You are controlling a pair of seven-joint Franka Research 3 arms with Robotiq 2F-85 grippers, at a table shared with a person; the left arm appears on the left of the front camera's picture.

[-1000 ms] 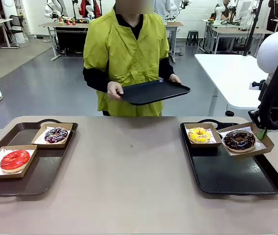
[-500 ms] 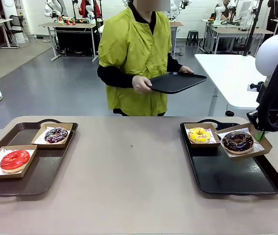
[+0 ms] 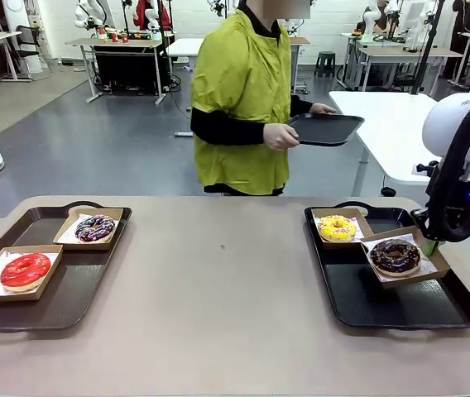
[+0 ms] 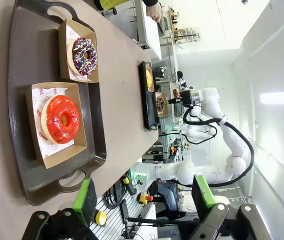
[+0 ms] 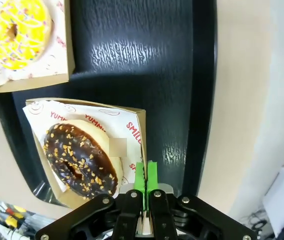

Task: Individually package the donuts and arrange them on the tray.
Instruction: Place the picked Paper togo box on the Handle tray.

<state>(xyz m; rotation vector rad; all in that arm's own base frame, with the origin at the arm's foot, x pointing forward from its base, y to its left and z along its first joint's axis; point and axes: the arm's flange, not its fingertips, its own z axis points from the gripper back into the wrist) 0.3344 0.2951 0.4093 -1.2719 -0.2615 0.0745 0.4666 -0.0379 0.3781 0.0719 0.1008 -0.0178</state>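
Right gripper (image 5: 145, 181) pinched together on edge of cardboard tray (image 5: 132, 120) holding dark chocolate donut (image 5: 79, 160), lower centre; left gripper (image 4: 144, 192) spread apart, empty, bottom of frame.

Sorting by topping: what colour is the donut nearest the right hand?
Dark chocolate donut with pale sprinkles; right wrist view shows it best.

Glossy red donut (image 3: 25, 270); yellow donut (image 3: 338, 227), perhaps sprinkled.

Four donuts (image 3: 25, 270) boxed flat, seemingly intact.
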